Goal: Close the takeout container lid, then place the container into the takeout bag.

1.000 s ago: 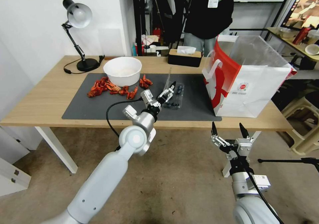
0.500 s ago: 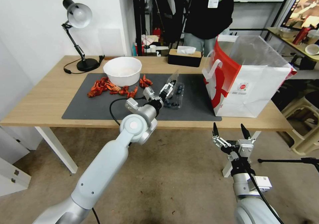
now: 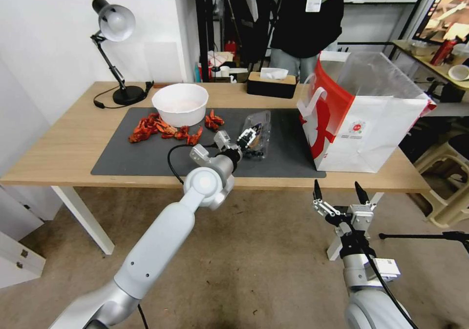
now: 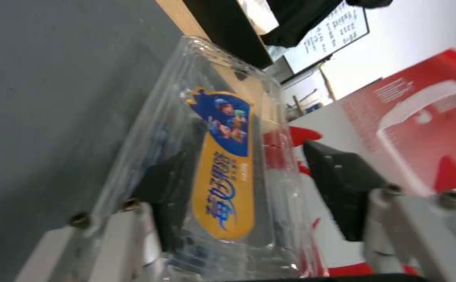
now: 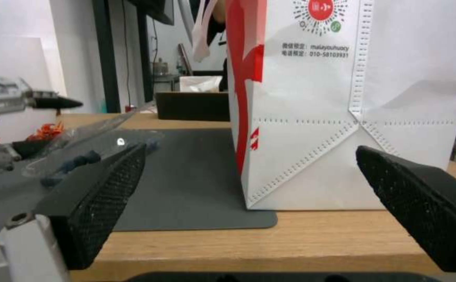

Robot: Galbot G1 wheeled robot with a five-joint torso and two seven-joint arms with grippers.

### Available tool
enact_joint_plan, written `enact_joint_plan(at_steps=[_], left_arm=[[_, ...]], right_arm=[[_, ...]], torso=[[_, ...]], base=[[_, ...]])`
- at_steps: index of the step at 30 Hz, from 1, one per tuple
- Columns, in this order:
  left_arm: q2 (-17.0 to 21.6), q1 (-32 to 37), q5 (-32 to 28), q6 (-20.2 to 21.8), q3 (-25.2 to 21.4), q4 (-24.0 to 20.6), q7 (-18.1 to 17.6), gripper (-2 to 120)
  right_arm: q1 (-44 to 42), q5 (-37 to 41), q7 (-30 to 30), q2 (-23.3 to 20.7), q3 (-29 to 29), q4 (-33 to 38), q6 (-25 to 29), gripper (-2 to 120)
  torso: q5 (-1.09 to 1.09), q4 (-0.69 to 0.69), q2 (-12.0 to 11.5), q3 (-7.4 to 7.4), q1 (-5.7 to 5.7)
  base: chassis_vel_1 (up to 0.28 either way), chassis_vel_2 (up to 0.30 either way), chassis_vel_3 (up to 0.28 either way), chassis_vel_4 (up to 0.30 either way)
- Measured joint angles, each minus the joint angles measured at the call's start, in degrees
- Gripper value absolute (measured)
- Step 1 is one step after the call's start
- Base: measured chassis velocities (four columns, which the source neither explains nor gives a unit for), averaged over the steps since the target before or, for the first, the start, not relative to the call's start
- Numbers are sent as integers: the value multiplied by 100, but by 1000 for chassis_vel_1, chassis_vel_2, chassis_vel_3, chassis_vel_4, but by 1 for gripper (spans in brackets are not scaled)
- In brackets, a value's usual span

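Left pincer [image 3: 252,134]: spread astride clear plastic labelled lid [image 4: 222,172], over blueberry clamshell container [image 3: 257,141]
Right pincer [image 3: 340,192]: released; parked in front of tabletop [image 3: 73,143] edge

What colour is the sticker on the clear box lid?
The label on the lid is yellow-orange with a blue top; the left wrist view shows it best.

The bag [image 3: 376,133] is white with a red side. The lid [image 4: 207,164] is clear, with a yellow and blue label [image 4: 222,172]. The mat [image 3: 146,148] is dark grey. The bowl [image 3: 180,103] is white.
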Motion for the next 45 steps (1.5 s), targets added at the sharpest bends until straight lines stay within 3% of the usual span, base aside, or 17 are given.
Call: enact_joint_plan(at_steps=[12,14,16,29,37,45], left_arm=[[64,-18,1271,-226,366,215,270,15],[73,-26,1537,-253,445,250,305,4],[78,-37,1703,-262,488,276,339,0],[186,-207,2406,-284,902,423,517,0],[169,-356,2587,-324,1194,556,605,0],[224,-356,2616,-341,1201,570,610,0]], right_arm=[[179,437,78,-133,54,45,-237,100],[313,755,148,-216,70,91,-423,100],[403,999,194,-274,86,127,-549,100],[1087,3251,847,-813,167,443,-1850,100],[1448,4649,1111,-1099,73,538,-2322,100],[2037,5396,1257,-1284,-144,373,-2502,100]], torso=[[1,-1,0,0,0],[0,0,0,0,0],[0,0,0,0,0],[0,1,0,0,0],[1,-1,0,0,0],[1,0,0,0,0]], base=[[0,0,0,0],[0,0,0,0],[0,0,0,0],[0,0,0,0],[0,0,0,0],[0,0,0,0]])
